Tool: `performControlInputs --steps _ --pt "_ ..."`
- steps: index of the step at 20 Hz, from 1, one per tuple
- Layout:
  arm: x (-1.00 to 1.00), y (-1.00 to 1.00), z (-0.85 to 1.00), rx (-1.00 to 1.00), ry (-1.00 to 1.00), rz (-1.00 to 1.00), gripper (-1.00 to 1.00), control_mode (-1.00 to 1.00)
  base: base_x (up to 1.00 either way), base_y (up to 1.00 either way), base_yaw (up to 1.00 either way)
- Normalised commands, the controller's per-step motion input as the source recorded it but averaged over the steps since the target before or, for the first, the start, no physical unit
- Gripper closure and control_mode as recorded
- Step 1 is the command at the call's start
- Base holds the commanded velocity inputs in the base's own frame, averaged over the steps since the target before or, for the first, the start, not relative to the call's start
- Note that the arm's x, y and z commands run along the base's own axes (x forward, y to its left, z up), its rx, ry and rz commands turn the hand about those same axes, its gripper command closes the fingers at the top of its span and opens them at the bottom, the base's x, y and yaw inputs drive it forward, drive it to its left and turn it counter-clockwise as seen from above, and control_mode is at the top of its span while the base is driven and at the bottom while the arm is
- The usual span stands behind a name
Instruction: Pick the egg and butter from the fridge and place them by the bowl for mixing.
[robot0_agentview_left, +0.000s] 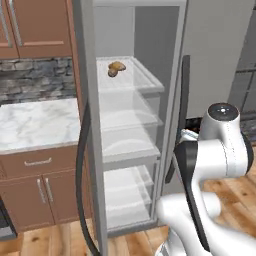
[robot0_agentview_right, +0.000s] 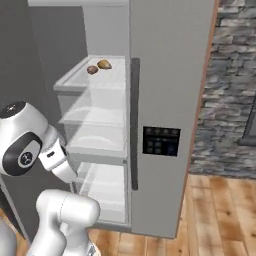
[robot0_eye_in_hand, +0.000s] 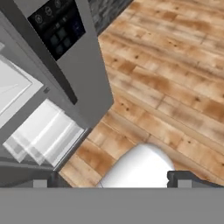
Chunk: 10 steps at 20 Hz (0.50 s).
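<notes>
Right base view: egg (robot0_agentview_right: 92, 69) sits on the fridge (robot0_agentview_right: 165, 100) top shelf beside a tan lump (robot0_agentview_right: 104, 64), well above my gripper (robot0_eye_in_hand: 109, 183) (jaws wide, empty, aimed at floor), so I reach up.

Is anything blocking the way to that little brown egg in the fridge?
Nothing visible does. The fridge has its left door swung open, and the egg lies on the top glass shelf beside a lighter tan lump.

1. The arm (robot0_agentview_left: 220, 150) is glossy white, built of rounded, tube-like links.
2. Dark grey bands mark its joints, one a rounded cap with a small light mark on it.
3. The tool (robot0_eye_in_hand: 109, 183) has two small dark fingertips (robot0_eye_in_hand: 183, 178).
</notes>
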Motion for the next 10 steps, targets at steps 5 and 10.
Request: performControlInputs --steps 5,10 --pt "0.0 0.0 0.0 0.0 0.0 0.0 -1.0 1.0 0.3 0.06 0.63" --pt "0.0 0.0 0.0 0.0 0.0 0.0 -1.0 1.0 0.55 -0.39 0.03"
